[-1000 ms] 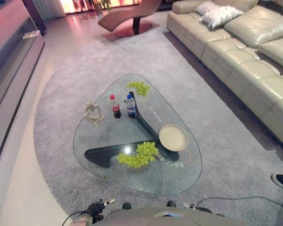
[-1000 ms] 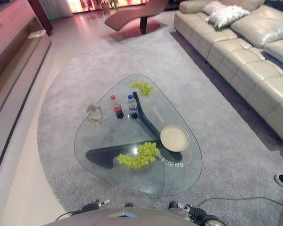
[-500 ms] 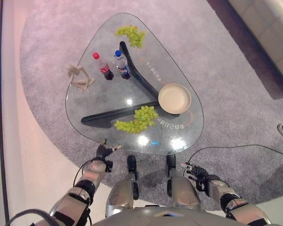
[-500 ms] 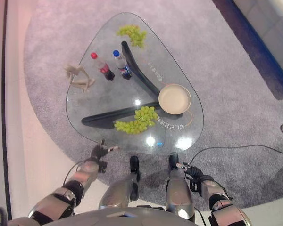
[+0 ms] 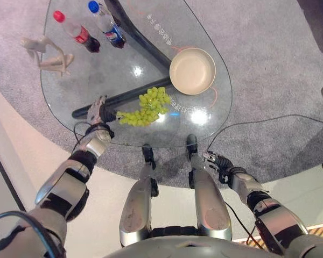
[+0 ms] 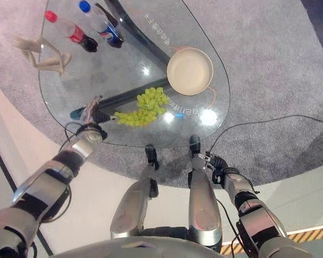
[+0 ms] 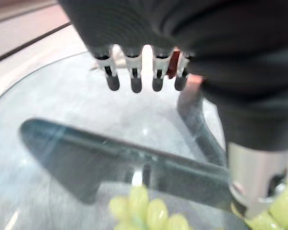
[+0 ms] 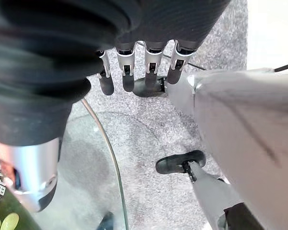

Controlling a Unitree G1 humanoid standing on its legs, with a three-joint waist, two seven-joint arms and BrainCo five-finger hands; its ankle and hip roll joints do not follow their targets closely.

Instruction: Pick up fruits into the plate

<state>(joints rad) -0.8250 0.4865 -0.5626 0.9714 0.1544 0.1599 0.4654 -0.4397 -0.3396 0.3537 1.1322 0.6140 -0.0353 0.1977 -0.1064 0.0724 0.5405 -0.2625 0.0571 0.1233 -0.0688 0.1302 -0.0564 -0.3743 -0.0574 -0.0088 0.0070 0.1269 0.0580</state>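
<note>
The right hand (image 8: 134,72) hangs with its fingers (image 8: 128,79) straight and its thumb (image 8: 31,177) apart, holding nothing. Below the fingers lies the grey carpet (image 8: 149,139). The curved edge of the glass table (image 8: 116,167) runs just beside the thumb. Under the thumb, on the glass, a few green grapes (image 8: 2,223) are visible.

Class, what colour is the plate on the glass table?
Beige, or pale cream. The plate shows best in the left eye view.
</note>
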